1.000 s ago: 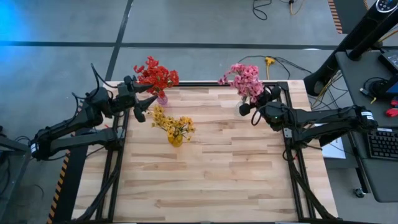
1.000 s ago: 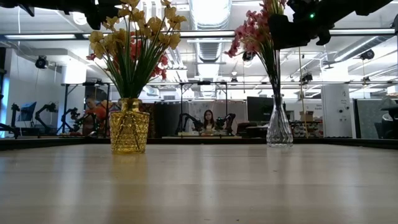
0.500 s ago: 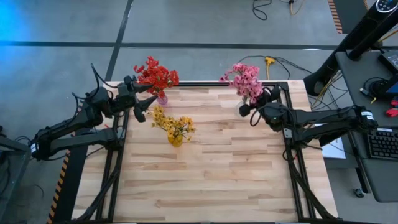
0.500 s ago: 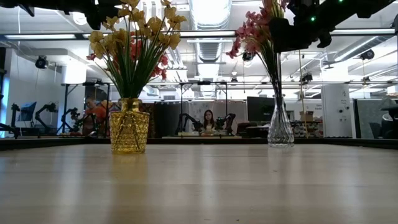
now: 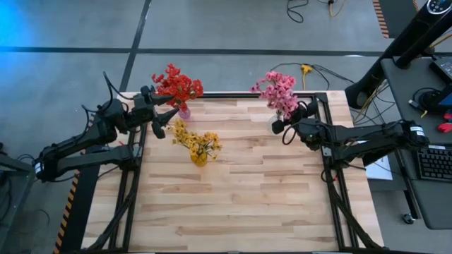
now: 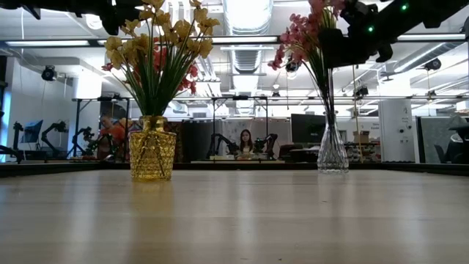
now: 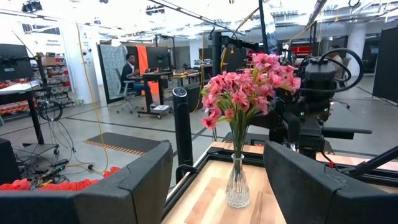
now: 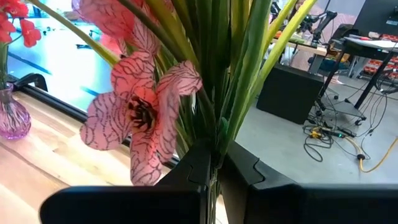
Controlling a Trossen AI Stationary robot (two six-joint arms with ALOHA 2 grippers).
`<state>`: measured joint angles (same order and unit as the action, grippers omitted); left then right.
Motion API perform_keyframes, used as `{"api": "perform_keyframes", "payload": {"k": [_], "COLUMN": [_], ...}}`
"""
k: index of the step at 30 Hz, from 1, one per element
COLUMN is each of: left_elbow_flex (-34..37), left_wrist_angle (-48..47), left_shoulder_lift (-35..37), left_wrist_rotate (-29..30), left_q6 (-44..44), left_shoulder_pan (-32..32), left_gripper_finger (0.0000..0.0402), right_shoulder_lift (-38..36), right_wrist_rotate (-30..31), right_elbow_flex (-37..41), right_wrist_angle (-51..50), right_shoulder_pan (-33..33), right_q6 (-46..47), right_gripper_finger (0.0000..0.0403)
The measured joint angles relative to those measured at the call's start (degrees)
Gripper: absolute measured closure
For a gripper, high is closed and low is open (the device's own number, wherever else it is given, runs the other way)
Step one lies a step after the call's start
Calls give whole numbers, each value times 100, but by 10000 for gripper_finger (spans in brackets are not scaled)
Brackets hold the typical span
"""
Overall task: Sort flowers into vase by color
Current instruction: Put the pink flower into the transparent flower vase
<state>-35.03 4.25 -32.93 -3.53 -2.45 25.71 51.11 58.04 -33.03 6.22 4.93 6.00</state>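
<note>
right gripper (image 8: 213, 163) pinches the pink flowers (image 5: 277, 90) standing in the clear vase (image 6: 332, 152)
left gripper (image 5: 164, 118) gapes empty beside the red flowers (image 5: 176, 85).

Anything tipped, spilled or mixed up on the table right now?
Nothing stands out. The red flowers, yellow flowers and pink flowers each sit in their own upright vase. The right gripper is shut on the pink stems.
</note>
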Motion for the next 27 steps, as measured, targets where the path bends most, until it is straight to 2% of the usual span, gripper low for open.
{"api": "perform_keyframes", "payload": {"k": [27], "left_elbow_flex": [1], "left_wrist_angle": [-2], "left_shoulder_lift": [0], "left_wrist_rotate": [-1], "left_q6": [1], "left_shoulder_pan": [-2], "left_gripper_finger": [168], "right_shoulder_lift": [-2], "right_wrist_rotate": [-2], "right_elbow_flex": [185], "right_wrist_angle": [4], "right_shoulder_pan": [-1], "right_q6": [54], "right_gripper_finger": [390]}}
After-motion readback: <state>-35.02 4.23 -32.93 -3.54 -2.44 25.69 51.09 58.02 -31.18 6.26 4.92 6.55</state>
